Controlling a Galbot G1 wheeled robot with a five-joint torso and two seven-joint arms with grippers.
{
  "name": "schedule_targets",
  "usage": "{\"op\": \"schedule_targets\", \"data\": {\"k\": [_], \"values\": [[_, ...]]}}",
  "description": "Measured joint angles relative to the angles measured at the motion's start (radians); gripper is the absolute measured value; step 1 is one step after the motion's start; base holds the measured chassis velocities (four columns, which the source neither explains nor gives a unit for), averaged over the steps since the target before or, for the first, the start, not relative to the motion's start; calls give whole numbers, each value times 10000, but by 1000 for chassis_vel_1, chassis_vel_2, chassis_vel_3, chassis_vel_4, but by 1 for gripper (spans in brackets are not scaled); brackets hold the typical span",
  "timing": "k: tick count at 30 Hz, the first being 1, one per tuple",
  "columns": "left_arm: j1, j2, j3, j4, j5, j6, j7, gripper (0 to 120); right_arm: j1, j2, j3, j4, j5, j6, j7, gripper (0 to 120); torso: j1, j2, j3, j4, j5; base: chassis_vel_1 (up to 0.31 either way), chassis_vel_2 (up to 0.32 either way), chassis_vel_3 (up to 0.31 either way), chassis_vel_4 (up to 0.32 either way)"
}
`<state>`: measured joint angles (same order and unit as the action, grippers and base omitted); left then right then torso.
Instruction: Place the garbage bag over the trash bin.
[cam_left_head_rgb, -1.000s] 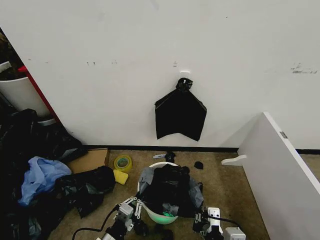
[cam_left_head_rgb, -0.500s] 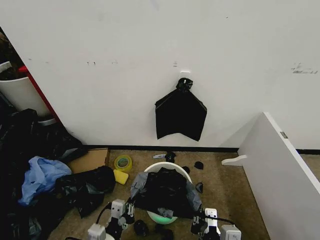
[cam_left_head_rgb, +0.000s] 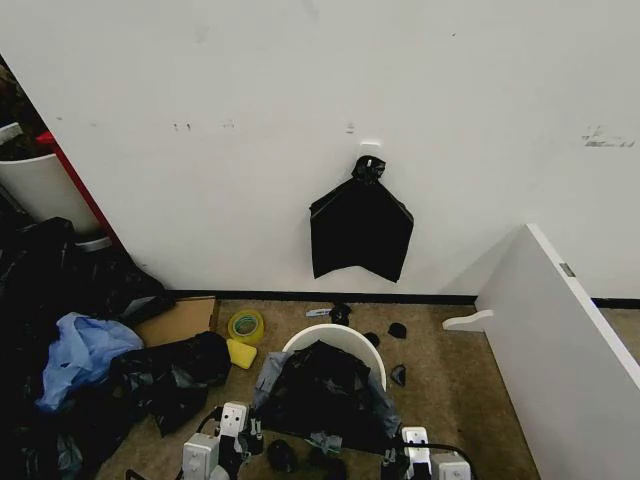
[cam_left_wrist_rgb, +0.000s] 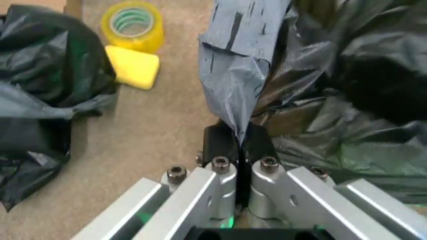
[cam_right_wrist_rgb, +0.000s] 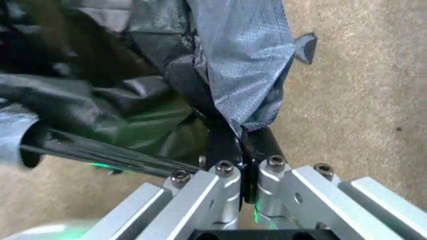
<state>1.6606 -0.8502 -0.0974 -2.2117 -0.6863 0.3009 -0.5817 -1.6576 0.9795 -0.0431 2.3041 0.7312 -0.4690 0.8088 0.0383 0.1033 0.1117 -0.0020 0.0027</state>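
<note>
The trash bin is a round white bucket on the carpet near the wall, with its far rim bare. The garbage bag, black and crinkly, lies over its opening and near side. My left gripper sits low at the bag's left edge. In the left wrist view this gripper is shut on a stretched grey fold of the bag. At the bag's right edge, my right gripper is likewise shut on a fold of the bag.
A flat black bag bunch hangs on the wall behind. Black bags with blue plastic are heaped at left beside a white tub. Tape roll, yellow sponge and cardboard lie left of the bin. A white board stands right.
Both grippers have drawn back toward me with the bag's edges. The bag has slid to the bin's near side, baring more of the far rim.
</note>
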Motion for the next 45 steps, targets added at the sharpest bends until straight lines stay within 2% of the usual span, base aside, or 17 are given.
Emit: {"op": "schedule_targets", "data": {"k": [6,15,27,37,39,41,45], "values": [[-335,-413,64,730,47,12,-39,0,445,58,-17,-679,7,167,-1,0,0,-1,0,1,0,0,0,0,0],[-300,-164,71,724,82,296,-43,0,126,-297,-199,-6,-130,-221,4,0,-1,0,0,-1,0,0,0,0,0],[-1111,-565,172,1558,-289,399,-422,0,1222,-332,-145,-1752,-594,-190,-305,0,-1,-1,0,0,1,0,0,0,0],[-1266,-846,167,1644,-439,462,-388,0,1055,-441,-61,-1488,-743,-165,-833,0,-1,0,0,0,0,0,0,0,0],[-1148,-822,156,1522,-468,535,-382,3,858,-539,9,-1254,-712,-160,-898,10,-1,-1,0,0,-1,0,0,0,0],[-1045,-761,144,1372,-491,662,-370,7,751,-595,35,-1059,-657,-208,-900,13,-1,-1,0,0,0,0,0,0,0],[-548,-420,-26,336,-1130,1547,-739,25,242,-811,311,386,192,-1394,-474,30,-1,0,-2,0,0,0,0,0,0]]}}
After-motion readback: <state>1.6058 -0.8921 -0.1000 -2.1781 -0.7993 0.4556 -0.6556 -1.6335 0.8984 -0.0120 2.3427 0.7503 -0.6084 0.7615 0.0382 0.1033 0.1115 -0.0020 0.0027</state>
